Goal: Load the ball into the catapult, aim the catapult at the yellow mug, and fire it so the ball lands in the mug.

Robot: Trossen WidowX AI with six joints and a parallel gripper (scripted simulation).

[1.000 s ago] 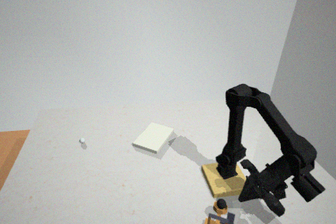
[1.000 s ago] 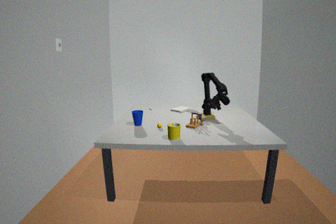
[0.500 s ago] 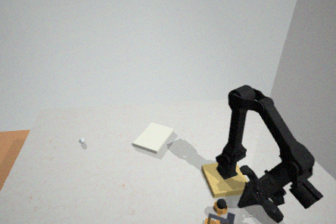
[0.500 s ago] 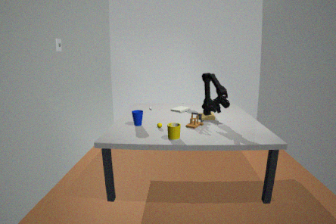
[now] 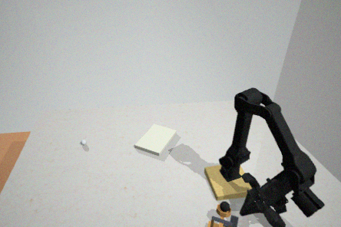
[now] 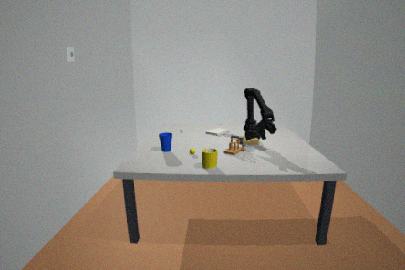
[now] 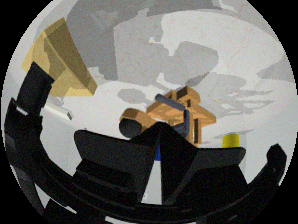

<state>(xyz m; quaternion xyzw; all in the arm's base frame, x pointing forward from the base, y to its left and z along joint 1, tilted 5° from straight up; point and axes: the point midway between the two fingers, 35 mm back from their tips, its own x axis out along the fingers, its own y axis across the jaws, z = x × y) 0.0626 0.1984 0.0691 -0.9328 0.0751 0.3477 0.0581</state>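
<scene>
The orange wooden catapult (image 5: 216,224) (image 6: 233,150) (image 7: 207,114) has a dark grey bar frame. A black ball (image 5: 224,206) (image 7: 131,128) sits in the round cup at the end of its arm. The yellow mug (image 6: 210,159) (image 7: 230,141) stands upright near the table's front edge in the exterior view. My gripper (image 5: 243,212) (image 7: 161,125) is shut and empty. Its tips are beside the catapult's cup, to its right in the top view. In the wrist view the fingers hide part of the catapult's lower side; exact contact cannot be told.
A blue cup (image 6: 166,142) and a small yellow ball (image 6: 192,151) stand left of the mug. A tan block (image 5: 216,183) (image 7: 75,70) is by the arm's base. A pale flat box (image 5: 157,139) (image 6: 217,131) and a small white ball (image 5: 84,142) (image 6: 181,130) lie farther off.
</scene>
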